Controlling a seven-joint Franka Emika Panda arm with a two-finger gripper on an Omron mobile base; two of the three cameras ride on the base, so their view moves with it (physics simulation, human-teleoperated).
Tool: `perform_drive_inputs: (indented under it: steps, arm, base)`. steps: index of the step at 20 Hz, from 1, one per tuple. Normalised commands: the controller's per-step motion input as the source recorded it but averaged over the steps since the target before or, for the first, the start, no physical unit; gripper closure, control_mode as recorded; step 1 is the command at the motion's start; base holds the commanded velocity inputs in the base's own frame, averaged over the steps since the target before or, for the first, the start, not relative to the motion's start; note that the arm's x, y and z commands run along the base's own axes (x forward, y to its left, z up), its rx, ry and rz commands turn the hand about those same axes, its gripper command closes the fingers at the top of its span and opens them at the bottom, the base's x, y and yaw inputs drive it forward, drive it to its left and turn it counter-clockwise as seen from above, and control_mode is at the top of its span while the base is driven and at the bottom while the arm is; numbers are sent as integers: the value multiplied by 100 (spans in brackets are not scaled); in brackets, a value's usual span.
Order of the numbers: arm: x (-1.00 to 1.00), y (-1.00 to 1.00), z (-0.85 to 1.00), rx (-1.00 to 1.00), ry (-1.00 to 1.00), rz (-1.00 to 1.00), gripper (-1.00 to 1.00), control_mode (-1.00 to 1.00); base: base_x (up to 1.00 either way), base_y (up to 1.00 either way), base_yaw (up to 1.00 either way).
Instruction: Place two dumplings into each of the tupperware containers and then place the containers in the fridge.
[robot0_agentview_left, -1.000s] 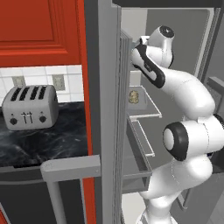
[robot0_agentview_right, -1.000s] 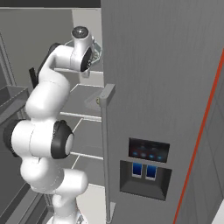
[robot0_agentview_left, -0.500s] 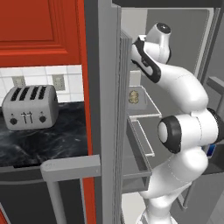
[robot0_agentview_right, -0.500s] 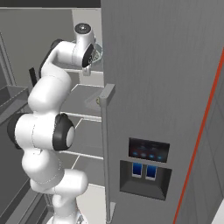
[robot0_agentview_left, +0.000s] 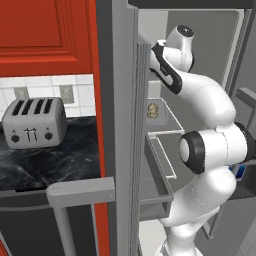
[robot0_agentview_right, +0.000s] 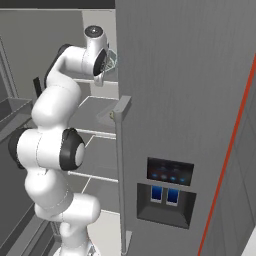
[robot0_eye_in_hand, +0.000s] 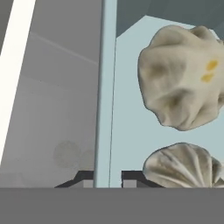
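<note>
Reaching into the fridge, your jaws were clamped on a tupperware container rim, two dumplings inside; shelving it remained. Another dumpling-like lump sat on a lower shelf.

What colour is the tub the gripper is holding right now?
Pale blue-green. The tupperware container shows best in the hand view, with two beige dumplings inside.

Pale grey fridge shelf inside the tall grey fridge, small tan crimped dumpling on it at its left end, dark marbled counter left of the fridge, silver four-slot toaster on it
</note>
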Motion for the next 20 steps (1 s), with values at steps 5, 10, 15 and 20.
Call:
perform_drive_inputs:
  steps: [5, 10, 15, 20]
  arm:
    - [26, 7, -6, 0, -3, 0, -100, -100]
    - [19, 0, 0, 0, -10, 0, -100, -100]
    - [-35, -11, 0, 0, -16, -2, -100, -100]
    - [-96, -27, 3, 0, -15, -6, -100, -100]
  base:
    - [0, 0, 0]
    - [0, 0, 0]
    - [0, 0, 0]
    - [0, 0, 0]
